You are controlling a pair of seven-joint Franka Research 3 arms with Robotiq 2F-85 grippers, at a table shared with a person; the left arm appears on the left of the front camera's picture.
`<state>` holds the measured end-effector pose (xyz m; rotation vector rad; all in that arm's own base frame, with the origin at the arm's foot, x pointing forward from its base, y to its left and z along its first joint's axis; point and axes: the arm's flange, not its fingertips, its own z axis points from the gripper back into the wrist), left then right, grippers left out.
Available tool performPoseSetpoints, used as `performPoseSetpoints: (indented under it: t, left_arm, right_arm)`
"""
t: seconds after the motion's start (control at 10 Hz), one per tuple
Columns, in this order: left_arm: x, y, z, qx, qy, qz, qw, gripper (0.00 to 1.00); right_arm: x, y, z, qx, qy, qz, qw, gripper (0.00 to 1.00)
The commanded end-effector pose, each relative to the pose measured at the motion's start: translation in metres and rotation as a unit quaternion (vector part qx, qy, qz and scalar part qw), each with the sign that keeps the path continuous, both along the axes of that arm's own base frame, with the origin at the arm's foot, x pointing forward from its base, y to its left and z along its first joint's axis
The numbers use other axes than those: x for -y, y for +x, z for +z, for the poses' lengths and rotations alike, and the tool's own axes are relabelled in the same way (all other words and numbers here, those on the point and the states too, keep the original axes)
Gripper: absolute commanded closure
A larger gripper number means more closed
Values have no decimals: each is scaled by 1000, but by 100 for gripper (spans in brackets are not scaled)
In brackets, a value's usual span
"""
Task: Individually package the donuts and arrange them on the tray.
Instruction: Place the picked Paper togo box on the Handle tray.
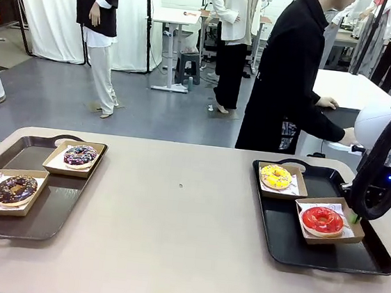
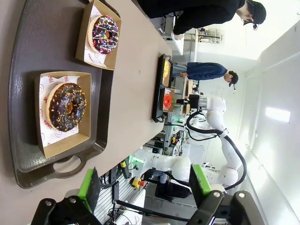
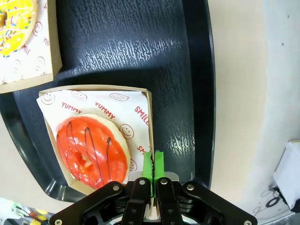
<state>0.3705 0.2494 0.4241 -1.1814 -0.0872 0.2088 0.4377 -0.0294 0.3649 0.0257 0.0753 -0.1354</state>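
On the right black tray [image 1: 290,242] a yellow sprinkled donut [image 1: 276,177] and a glossy red donut [image 1: 323,220] each lie in an open cardboard box. My right gripper [image 1: 357,219] is shut, its green pads pinching the right wall of the red donut's box [image 3: 148,122]; the red donut [image 3: 91,152] lies just left of the pads. The left tray [image 1: 55,219] holds a boxed purple-black sprinkled donut [image 1: 80,155] and a boxed chocolate donut [image 1: 15,190]. My left gripper [image 2: 144,187] stands open beyond that tray's handle end, apart from the chocolate donut [image 2: 67,106].
A person in black [image 1: 286,79] stands at the table's far right, one hand reaching toward my right arm. Bare tabletop [image 1: 175,207] lies between the two trays. The yellow donut's box [image 3: 18,42] sits close to the red one's.
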Motion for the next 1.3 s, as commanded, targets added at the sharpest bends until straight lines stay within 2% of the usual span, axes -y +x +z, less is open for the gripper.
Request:
performPoseSetpoints:
  t: [0.0,0.1,0.2,0.7,1.0,1.1,1.2]
  left_arm:
    - [-1,-1,3,-2,-1,3,1000,0]
    - [-1,-1,3,-2,-1,3,1000,0]
    - [-1,-1,3,-2,-1,3,1000,0]
    - [-1,-1,3,-2,-1,3,1000,0]
    - [-1,-1,3,-2,-1,3,1000,0]
    - [-1,-1,3,-2,-1,3,1000,0]
    - [-1,-1,3,-2,-1,3,1000,0]
  right_arm:
    - [-2,3,-9,5,7,5,1000,99]
    - [-2,3,-11,3,5,8,1000,99]
    - [-2,3,-11,-1,6,10,1000,92]
    - [-3,-4,1,8,5,27,1000,42]
    - [-8,-15,18,18,10,60,998,15]
    - [-10,-21,28,20,9,75,997,4]
    - [-13,-27,39,22,11,89,996,0]
